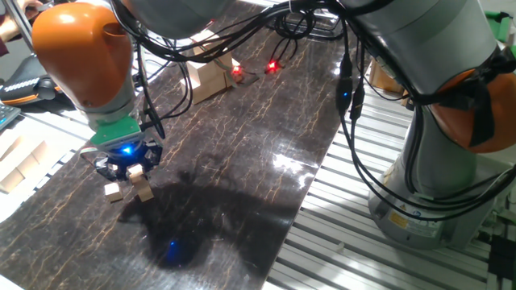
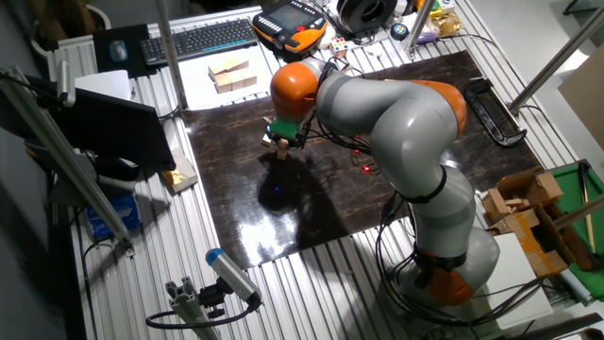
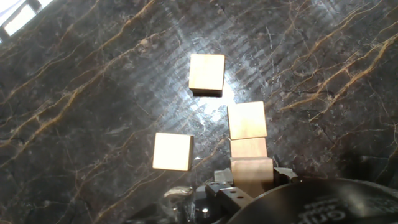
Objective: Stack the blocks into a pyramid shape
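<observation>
In the hand view, three light-tan blocks lie apart on the dark marble table: one far (image 3: 206, 73), one to the right (image 3: 247, 119), one to the left (image 3: 173, 151). My gripper (image 3: 249, 182) hangs low just above them, shut on another block (image 3: 252, 168) that sits right in front of the right-hand one. In one fixed view the gripper (image 1: 131, 167) holds that block (image 1: 136, 172) over two blocks on the table (image 1: 113, 192) (image 1: 144, 193). In the other fixed view the gripper (image 2: 281, 140) is at the table's far left part.
Larger wooden pieces (image 1: 211, 78) stand at the back of the dark table. More wooden pieces lie on a white sheet (image 2: 231, 74) beyond the table and on a pale surface (image 1: 18, 165) at the left. Cables (image 1: 351, 105) hang from the arm.
</observation>
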Controlling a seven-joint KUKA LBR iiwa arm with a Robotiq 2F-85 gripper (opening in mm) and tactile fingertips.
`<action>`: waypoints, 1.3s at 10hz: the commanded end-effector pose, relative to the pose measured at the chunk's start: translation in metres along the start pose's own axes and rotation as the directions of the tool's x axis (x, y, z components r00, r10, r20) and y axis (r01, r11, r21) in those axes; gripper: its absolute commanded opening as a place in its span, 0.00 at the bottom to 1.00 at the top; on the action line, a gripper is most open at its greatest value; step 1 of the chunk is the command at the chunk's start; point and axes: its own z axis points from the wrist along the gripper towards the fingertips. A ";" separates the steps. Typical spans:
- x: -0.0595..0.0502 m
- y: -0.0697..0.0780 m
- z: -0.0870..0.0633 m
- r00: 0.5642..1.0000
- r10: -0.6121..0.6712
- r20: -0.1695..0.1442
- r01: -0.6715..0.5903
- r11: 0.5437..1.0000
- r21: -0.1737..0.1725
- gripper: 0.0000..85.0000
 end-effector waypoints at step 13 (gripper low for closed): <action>-0.026 0.004 -0.020 0.999 0.036 -0.004 -0.036 0.999 0.015 0.65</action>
